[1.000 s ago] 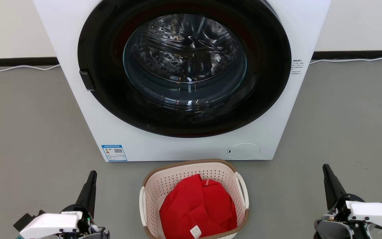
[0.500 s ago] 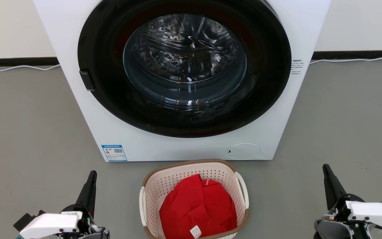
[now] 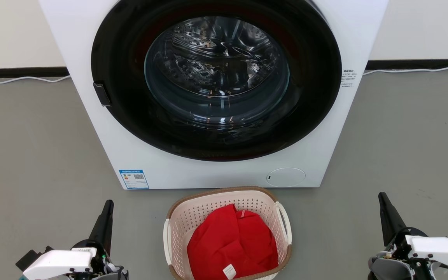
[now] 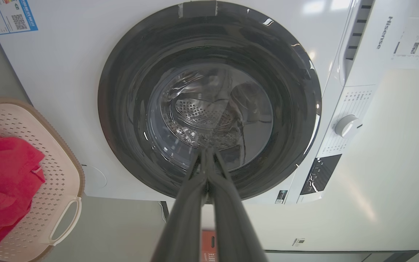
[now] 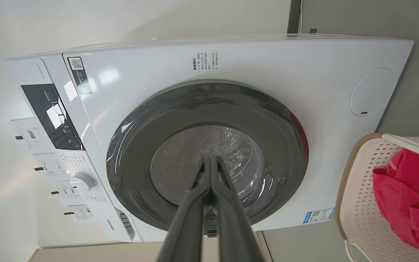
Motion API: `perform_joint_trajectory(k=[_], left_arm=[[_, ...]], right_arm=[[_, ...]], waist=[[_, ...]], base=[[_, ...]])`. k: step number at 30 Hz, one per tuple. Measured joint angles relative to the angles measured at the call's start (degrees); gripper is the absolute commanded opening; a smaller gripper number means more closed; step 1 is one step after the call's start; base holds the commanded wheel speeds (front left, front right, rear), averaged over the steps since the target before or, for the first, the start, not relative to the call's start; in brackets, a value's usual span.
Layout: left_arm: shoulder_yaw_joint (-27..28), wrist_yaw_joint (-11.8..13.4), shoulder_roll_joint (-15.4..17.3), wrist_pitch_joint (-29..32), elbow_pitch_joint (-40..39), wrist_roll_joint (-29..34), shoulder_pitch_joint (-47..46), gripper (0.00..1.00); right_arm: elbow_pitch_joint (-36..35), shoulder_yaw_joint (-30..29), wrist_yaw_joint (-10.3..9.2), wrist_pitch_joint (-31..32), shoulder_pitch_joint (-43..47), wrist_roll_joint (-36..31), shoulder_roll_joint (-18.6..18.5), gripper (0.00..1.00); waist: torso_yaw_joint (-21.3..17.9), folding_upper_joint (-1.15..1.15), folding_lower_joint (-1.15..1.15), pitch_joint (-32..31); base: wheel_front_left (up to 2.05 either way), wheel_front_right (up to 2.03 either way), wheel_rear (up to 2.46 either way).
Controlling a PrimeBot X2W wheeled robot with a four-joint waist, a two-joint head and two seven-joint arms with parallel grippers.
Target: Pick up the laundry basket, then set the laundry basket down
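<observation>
Laundry basket (image 3: pixel 204 212): pale pink-cream, perforated walls, brown woven-look rim, and a white loop handle on each flank. A red garment (image 3: pixel 231 241) with a white tag is heaped inside.

It stands upright, mouth up, on the grey floor (image 3: pixel 33 155), just in front of the washer (image 3: pixel 216 175) and below its round door. One rounded side faces the washer and the handles line up along the washer's front. The end away from the washer is cut off, so I cannot tell the long axis.

Left gripper (image 3: pixel 108 206) and right gripper (image 3: pixel 382 196): both well apart from the washer, fingers pressed together, holding nothing.

Compared with the earlier frames, nothing has moved.
</observation>
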Motion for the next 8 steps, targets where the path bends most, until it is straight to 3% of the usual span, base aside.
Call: perform_joint_trajectory(k=[8], left_arm=[[0.00, 0.00, 0.00, 0.00, -0.01, 0.00, 0.00, 0.00]], right_arm=[[0.00, 0.00, 0.00, 0.00, 0.00, 0.00, 0.00, 0.00]], waist=[[0.00, 0.00, 0.00, 0.00]], base=[[0.00, 0.00, 0.00]])
